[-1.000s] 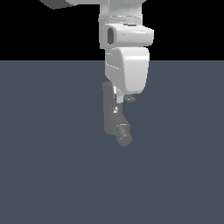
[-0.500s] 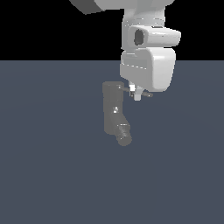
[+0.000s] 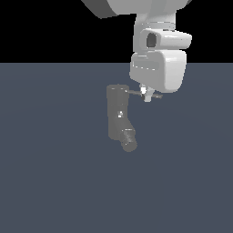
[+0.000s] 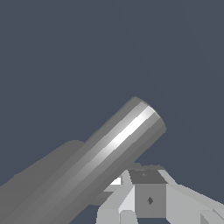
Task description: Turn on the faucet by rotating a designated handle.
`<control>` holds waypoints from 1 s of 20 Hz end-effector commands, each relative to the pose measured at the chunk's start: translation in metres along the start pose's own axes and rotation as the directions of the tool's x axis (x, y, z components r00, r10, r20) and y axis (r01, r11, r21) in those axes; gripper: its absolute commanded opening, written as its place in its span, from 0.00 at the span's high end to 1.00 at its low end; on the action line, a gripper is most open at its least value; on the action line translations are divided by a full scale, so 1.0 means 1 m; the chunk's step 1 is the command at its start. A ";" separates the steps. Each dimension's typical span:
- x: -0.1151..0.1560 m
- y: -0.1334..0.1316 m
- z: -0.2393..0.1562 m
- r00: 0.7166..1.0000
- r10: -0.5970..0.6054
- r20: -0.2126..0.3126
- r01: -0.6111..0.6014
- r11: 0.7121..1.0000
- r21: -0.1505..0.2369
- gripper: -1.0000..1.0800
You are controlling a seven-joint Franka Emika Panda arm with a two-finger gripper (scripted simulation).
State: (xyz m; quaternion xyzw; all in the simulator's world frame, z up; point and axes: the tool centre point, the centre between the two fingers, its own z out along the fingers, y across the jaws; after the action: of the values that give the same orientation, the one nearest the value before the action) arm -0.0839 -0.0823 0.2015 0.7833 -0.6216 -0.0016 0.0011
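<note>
Overhead, the white arm (image 3: pixel 157 68) hangs w/ its jaws (image 3: pixel 145 94) at the handle (image 3: pixel 152 95), a thin rod running sideways from the faucet (image 3: pixel 118 113) top toward the exterior view's right. Jaws sit roughly mid-rod, touching or just beside it; can't tell if apart or together, wrist housing hides them. Faucet stands mid-scene, ribbed spout (image 3: pixel 129 140) angled down. Wrist view: rod (image 4: pixel 109 153) runs diagonally from lower left toward the centre. Tabletop (image 3: pixel 45 182) plain blue-grey; plenty of room for a sideways push.

No text, label, brand mark or number can be read anywhere — neither view carries a single legible letter or sign on any surface it shows.
</note>
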 end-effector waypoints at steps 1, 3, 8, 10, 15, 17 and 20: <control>0.009 -0.007 0.000 1.000 0.004 -0.001 -0.004 1.000 0.003 1.00; 0.015 -0.012 0.000 1.000 0.006 -0.001 -0.006 1.000 0.003 1.00; 0.029 -0.024 0.000 1.000 0.011 -0.001 -0.011 1.000 0.003 1.00; 0.035 -0.029 0.000 1.000 0.013 -0.001 -0.013 1.000 0.003 1.00; 0.049 -0.040 0.000 1.000 0.017 -0.001 -0.017 1.000 0.004 1.00; 0.055 -0.044 0.000 1.000 0.019 -0.001 -0.019 1.000 0.004 1.00; 0.063 -0.051 0.000 1.000 0.022 -0.001 -0.022 1.000 0.004 1.00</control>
State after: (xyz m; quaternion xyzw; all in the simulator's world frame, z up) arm -0.0232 -0.1160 0.2012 0.7837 -0.6212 -0.0023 -0.0002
